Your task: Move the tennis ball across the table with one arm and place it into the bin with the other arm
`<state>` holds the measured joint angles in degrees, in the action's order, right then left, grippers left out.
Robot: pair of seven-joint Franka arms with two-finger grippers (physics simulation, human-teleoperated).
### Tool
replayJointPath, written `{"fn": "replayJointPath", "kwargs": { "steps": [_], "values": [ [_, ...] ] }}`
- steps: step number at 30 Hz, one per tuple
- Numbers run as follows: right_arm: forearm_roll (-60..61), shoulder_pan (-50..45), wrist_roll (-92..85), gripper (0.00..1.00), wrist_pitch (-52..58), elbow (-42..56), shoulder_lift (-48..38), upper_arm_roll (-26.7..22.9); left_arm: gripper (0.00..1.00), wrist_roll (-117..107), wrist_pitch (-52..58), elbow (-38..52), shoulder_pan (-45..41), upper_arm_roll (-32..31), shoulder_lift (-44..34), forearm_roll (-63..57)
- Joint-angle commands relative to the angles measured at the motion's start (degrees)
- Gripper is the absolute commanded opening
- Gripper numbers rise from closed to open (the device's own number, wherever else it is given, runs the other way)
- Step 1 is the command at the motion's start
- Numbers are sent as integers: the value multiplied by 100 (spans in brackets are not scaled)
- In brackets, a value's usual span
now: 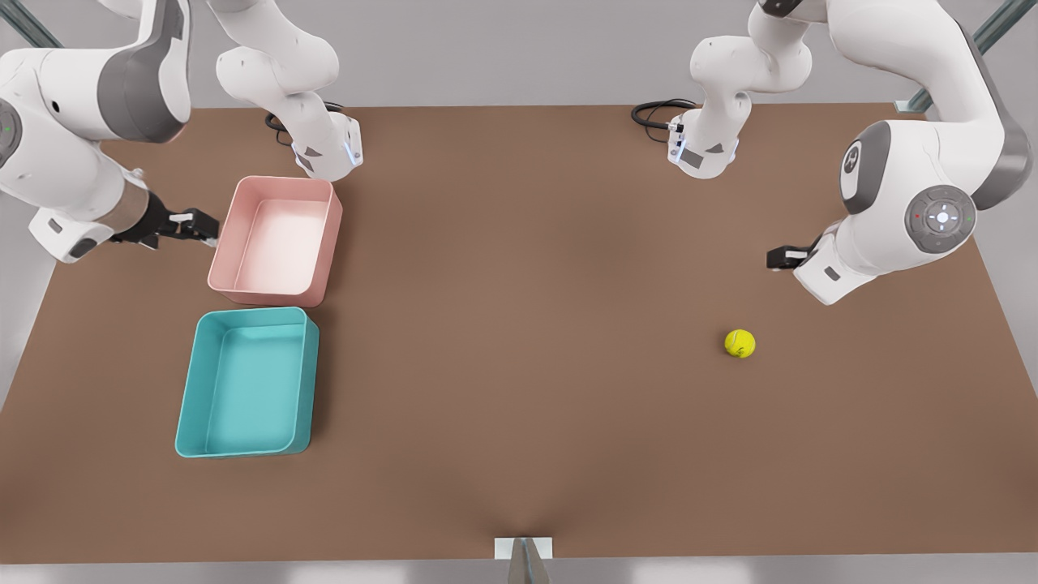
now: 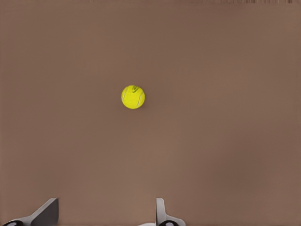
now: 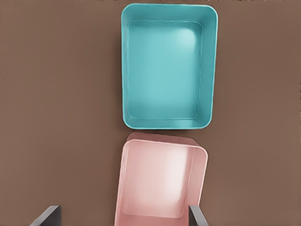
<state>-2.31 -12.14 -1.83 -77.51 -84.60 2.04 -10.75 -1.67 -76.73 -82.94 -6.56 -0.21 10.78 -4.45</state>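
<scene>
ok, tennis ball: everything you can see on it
The tennis ball is small, fuzzy-looking and yellow-green, with a faint curved seam and a small dark mark showing in the left wrist view. It rests on the bare brown table toward the front view's right, far from both bins. Nothing touches it but the table. The left pincer hovers nearby, open, clear of it.
</scene>
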Motion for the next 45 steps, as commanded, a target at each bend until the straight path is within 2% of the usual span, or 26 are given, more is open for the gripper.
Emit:
{"fn": "replayJointPath", "kwargs": {
  "steps": [1, 3, 4, 5, 6, 8, 9, 11, 12, 14, 15, 16, 19, 27, 30, 45],
  "values": [
    [-24, 45, 262, 100, -204, -4, -10, -15, 100, 87, -43, 5, -4, 3, -6, -3],
    [-33, 10, 447, 100, -116, 66, 25, -24, 100, -88, 115, 32, -12, -5, 152, -21],
    [-33, 10, 421, 100, -54, 49, 156, -32, 66, -71, 71, 172, -4, -5, 388, -30],
    [-42, 10, 421, 100, -37, 32, 165, -32, 35, -71, -17, 567, -12, -14, 1038, -38],
    [-42, 1, 421, 100, -45, 40, 183, -32, 21, 270, -376, 1087, 14, -14, 1619, -30],
    [-24, 28, 421, 100, -81, 31, 209, -32, 21, 2800, -2547, 261, 357, 3, 1699, -30],
    [46, 28, 429, 100, -160, 40, 253, -41, 21, 4208, -3110, 76, 444, 12, 1839, -12],
    [-41, 10, 429, 100, -431, 32, 271, -41, 21, 5486, -3357, -12, 559, 12, 2015, -12],
    [-59, 19, 429, 100, -467, 23, 271, -50, 21, 8021, -3409, -12, 603, 91, 2138, -30],
    [-7, 45, 429, 100, -485, 14, 262, -50, 21, 10157, -3585, -355, 910, 170, 2121, 32],
    [2, 36, 429, 100, -476, 5, 271, -50, 21, 11556, -3971, -723, 884, 188, 2112, -126],
    [11, 36, 429, 100, -485, -4, 280, -50, 21, 12005, -4279, -1145, 946, 214, 2121, -118],
    [46, 36, 429, 100, -502, 5, 306, -50, 21, 12383, -4851, -1805, 1033, 223, 2103, -126],
    [117, 45, 412, 100, -502, 5, 350, -50, 21, 12445, -4860, -2244, 1025, 214, 2103, -768],
    [117, 45, 412, 100, -502, 5, 376, -50, 21, 12366, -5396, -2640, 1113, 206, 2068, -742],
    [117, 45, 377, 100, -494, 5, 394, -50, 21, 9730, -5405, -2965, 1042, 100, 2015, -575]
  ]
}}
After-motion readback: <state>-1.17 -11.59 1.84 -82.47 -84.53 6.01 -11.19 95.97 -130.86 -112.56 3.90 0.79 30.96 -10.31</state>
